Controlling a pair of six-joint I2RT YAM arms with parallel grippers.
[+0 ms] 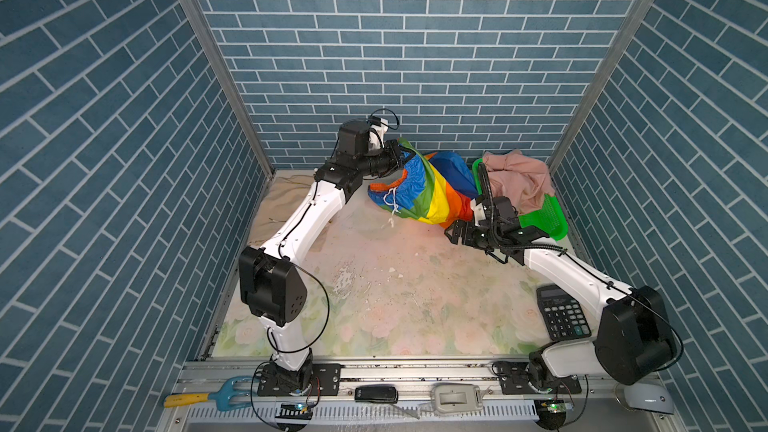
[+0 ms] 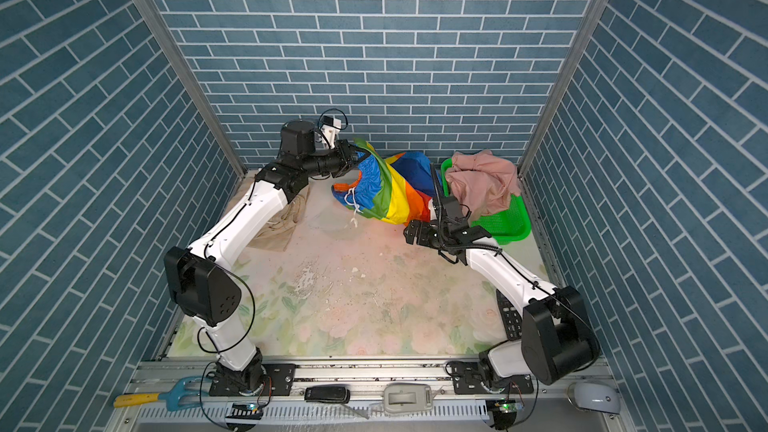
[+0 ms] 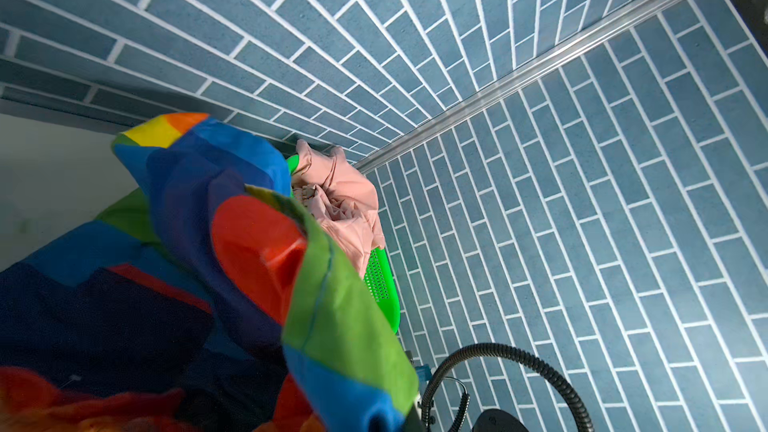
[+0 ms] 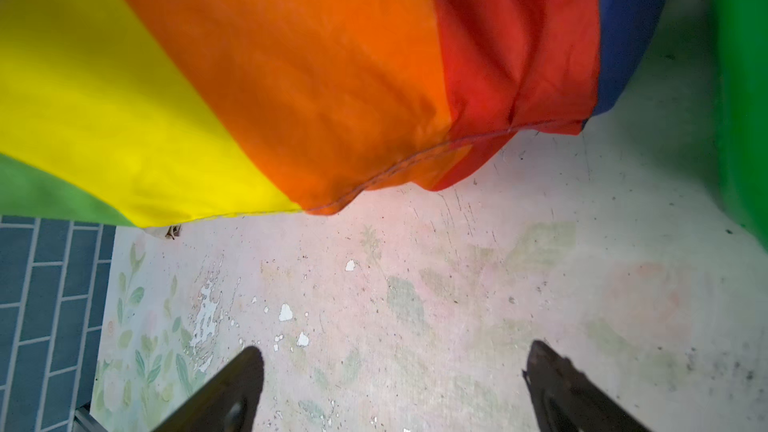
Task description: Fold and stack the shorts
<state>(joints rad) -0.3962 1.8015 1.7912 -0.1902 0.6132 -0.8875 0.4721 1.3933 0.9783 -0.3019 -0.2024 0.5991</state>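
Note:
My left gripper is shut on a corner of the rainbow-striped shorts and holds it raised near the back wall. The rest of the garment drapes down to the table. In the left wrist view the rainbow shorts hide the jaws. The pink shorts lie bunched in the green basket. The beige shorts lie at the back left, partly under the left arm. My right gripper is open and empty, just short of the rainbow shorts' red-orange hem.
A black calculator lies at the front right under the right arm. On the front rail lie a yellow-handled blue tool, a black device, a grey device and a mouse. Brick-patterned walls close in three sides.

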